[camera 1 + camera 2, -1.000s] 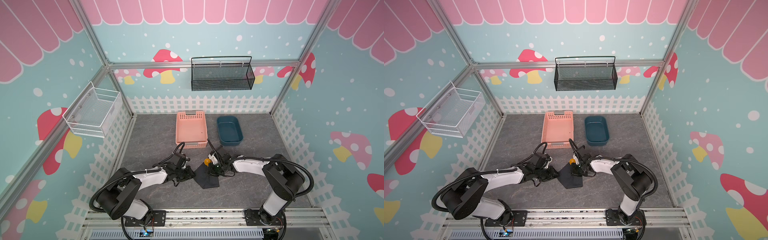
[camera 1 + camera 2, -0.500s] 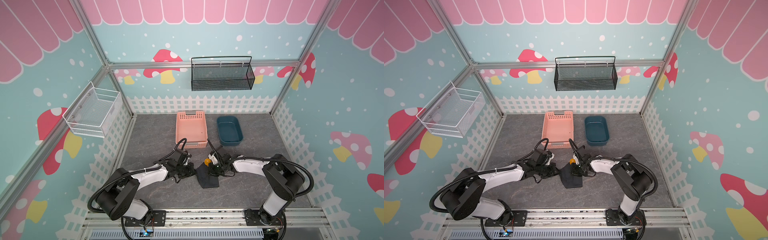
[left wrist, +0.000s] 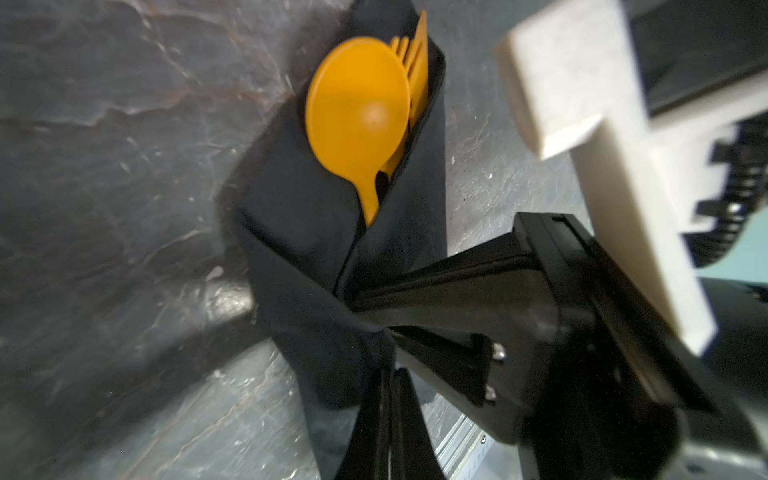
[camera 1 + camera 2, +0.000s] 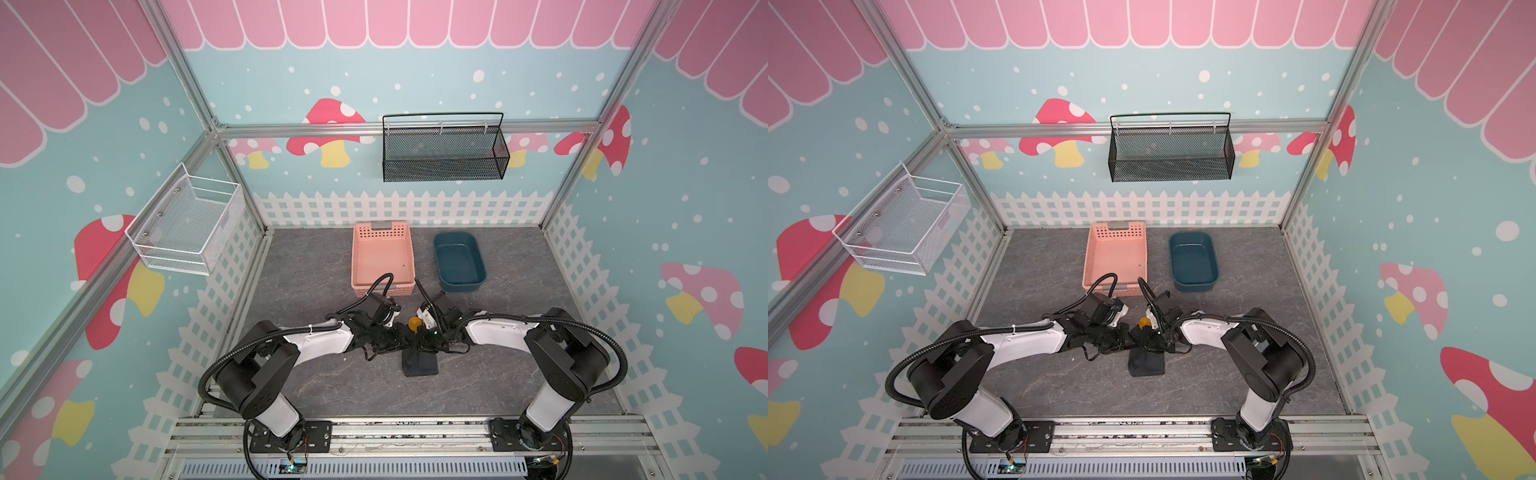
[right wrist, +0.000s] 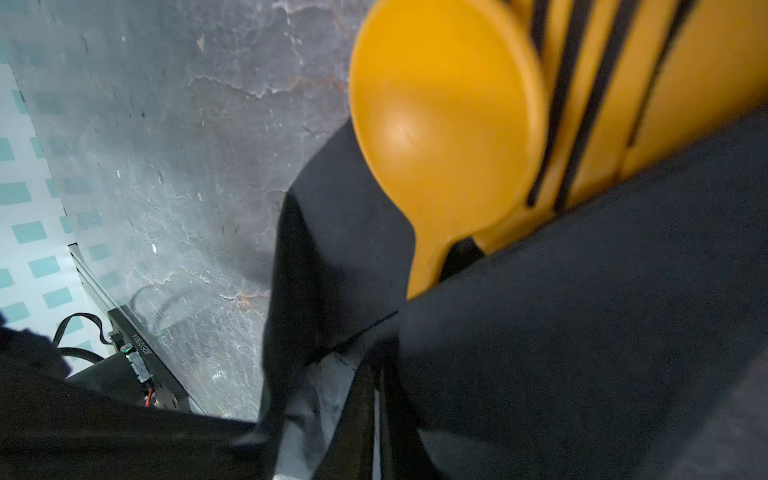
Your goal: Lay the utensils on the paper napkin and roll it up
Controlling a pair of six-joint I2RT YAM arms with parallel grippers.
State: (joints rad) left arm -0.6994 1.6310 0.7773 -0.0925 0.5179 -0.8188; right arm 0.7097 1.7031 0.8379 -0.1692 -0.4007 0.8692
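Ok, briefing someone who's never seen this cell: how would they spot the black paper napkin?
On the grey stone-look tabletop, find the pink perforated plastic basket at the back and look in front of it. The matte black paper napkin lies there as a narrow folded bundle. Unlike the dark blue oval tub, it has an orange-yellow plastic spoon poking out.

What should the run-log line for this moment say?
stage: roll-up | utensils: wrapped in paper napkin, heads sticking out | left tool: shut on paper napkin | right tool: shut on paper napkin
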